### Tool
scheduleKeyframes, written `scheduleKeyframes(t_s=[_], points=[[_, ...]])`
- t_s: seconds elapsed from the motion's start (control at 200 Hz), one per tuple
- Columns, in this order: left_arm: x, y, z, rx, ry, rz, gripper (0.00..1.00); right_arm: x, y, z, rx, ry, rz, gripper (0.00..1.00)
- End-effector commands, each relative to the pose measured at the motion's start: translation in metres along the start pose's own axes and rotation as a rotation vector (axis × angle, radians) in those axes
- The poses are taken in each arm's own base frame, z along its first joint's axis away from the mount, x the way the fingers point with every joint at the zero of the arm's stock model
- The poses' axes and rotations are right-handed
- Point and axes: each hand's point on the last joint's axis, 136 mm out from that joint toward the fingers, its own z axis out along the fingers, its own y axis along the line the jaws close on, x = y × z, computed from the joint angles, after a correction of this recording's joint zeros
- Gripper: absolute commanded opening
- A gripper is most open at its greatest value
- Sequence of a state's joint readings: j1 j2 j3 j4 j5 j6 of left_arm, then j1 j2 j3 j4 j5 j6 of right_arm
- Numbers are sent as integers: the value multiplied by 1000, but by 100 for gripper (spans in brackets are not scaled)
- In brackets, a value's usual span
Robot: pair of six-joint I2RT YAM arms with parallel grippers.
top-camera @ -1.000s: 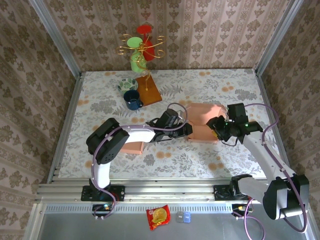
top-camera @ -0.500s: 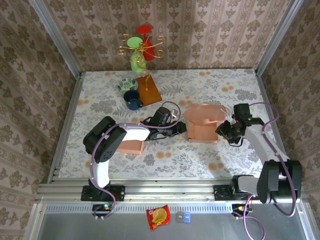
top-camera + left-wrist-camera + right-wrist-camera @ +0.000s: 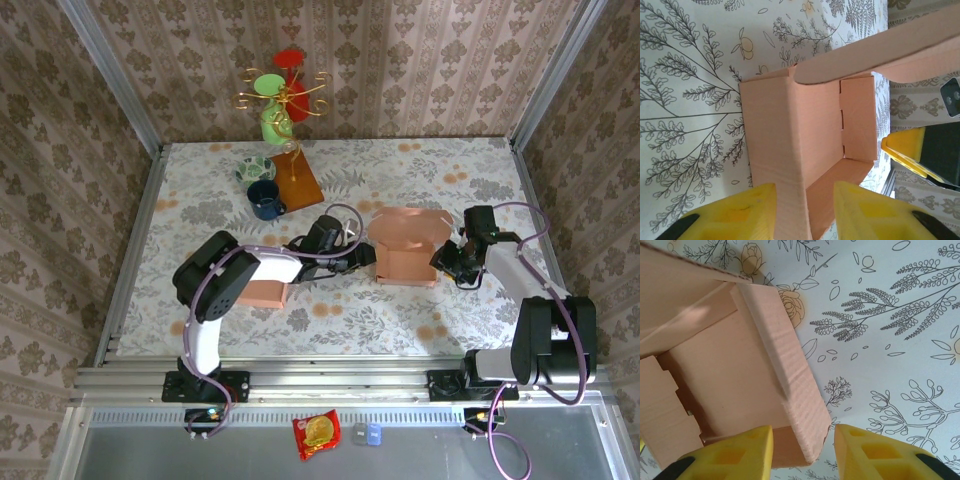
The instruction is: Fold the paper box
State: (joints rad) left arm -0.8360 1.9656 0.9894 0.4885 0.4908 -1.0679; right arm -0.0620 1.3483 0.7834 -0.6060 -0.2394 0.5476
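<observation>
Wallpapered walls (image 3: 420, 60) (beige damask between vertical stripes) close the scene on the far, left and right sides. Slanted metal posts (image 3: 110, 70) run up the two far corners. The table (image 3: 440, 170) has a pale floral cloth, evenly lit, with soft shadows. A metal rail (image 3: 340, 380) runs along its near edge, and a grey surface (image 3: 120, 450) lies nearer.

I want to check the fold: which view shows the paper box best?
The top view: the whole box stands there with its lid flap raised. The left wrist view shows one side wall and the inside; the right wrist view shows the opposite wall.
</observation>
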Motion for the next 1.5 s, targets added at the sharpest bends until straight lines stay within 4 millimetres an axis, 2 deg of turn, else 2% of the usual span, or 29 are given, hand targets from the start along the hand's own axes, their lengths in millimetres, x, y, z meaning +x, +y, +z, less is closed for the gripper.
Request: scheduleKeyframes(t_s=[0.0, 0.55, 0.93, 1.13, 1.495], points=[[1, 3, 5, 20, 12, -17, 34, 4, -4, 4, 7, 15, -13, 38], [8, 17, 11, -6, 33, -26, 24, 5, -2, 8, -12, 23, 6, 34], [20, 24, 13, -85, 81, 19, 22, 6, -2, 9, -15, 23, 12, 32], [22, 25, 10, -177, 100, 69, 21, 7, -3, 11, -18, 27, 15, 30], [33, 27, 1, -466, 181, 182, 12, 12, -5, 16, -22, 35, 27, 26]])
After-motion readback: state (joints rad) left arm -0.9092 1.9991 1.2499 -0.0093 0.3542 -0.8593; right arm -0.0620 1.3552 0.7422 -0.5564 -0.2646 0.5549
